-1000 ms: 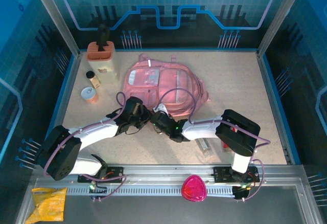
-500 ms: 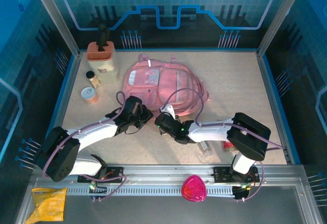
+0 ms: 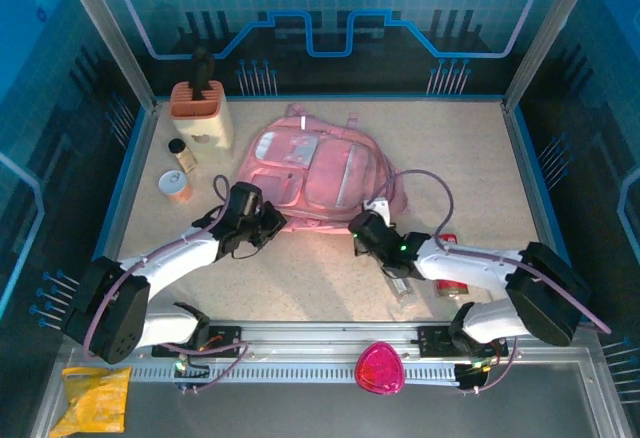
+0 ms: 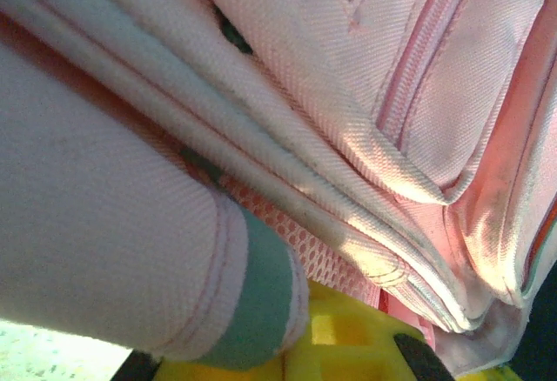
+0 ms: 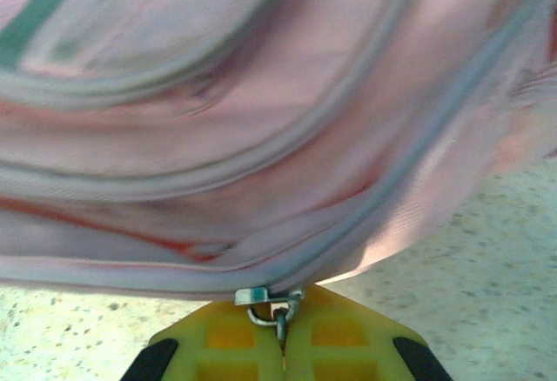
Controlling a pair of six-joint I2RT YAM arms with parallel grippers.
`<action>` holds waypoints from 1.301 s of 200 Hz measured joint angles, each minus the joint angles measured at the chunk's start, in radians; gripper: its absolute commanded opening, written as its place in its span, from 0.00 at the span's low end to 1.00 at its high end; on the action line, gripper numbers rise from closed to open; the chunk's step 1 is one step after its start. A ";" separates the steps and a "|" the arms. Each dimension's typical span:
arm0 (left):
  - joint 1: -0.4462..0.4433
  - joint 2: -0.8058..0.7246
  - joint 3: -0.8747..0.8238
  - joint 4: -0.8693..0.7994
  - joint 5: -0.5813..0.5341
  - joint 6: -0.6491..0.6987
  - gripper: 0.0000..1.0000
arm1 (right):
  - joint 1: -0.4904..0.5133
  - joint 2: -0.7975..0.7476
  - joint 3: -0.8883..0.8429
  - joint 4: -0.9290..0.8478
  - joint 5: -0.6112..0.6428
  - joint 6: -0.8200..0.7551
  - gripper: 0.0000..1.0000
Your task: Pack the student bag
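The student bag point(image 3: 322, 163), a large soft pink backpack, lies flat in the middle of the table. At its lower left edge my left gripper point(image 3: 270, 220) is shut on the bag. In the left wrist view the yellow fingers point(image 4: 365, 346) sit under pink mesh, and a padded strap with a teal band point(image 4: 252, 303) lies over them. My right gripper point(image 3: 360, 224) is at the bag's lower right edge. Its yellow fingers point(image 5: 348, 342) are shut on the small metal zip pull point(image 5: 265, 297), right under the pale zip line of the bag point(image 5: 261, 137).
At the back left stand an orange-and-cream holder point(image 3: 200, 108), a small bottle point(image 3: 182, 155) and an orange tin point(image 3: 175, 186). A clear item point(image 3: 400, 285) and a red-capped item point(image 3: 455, 286) lie under my right forearm. A magenta rounded object point(image 3: 380, 368) rests on the front rail.
My right gripper has travelled to the right along the bag's lower edge with the zip pull. The bag has turned and shifted slightly. My left gripper moved a little left with it.
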 measured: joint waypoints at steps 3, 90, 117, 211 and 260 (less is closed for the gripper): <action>0.003 0.001 0.002 -0.002 0.002 0.003 0.00 | -0.008 -0.007 -0.002 -0.005 -0.006 -0.001 0.00; 0.049 0.236 0.233 -0.073 -0.005 0.097 0.04 | 0.047 0.047 0.045 -0.095 -0.116 -0.061 0.00; 0.063 0.256 0.288 -0.071 -0.023 0.128 0.31 | 0.087 0.119 0.094 -0.076 -0.158 -0.057 0.00; -0.051 0.069 0.041 0.067 0.027 -0.053 0.61 | 0.088 0.127 0.095 -0.050 -0.198 -0.015 0.00; -0.209 0.062 -0.011 0.185 -0.031 -0.256 0.63 | 0.088 0.117 0.087 -0.042 -0.203 -0.007 0.00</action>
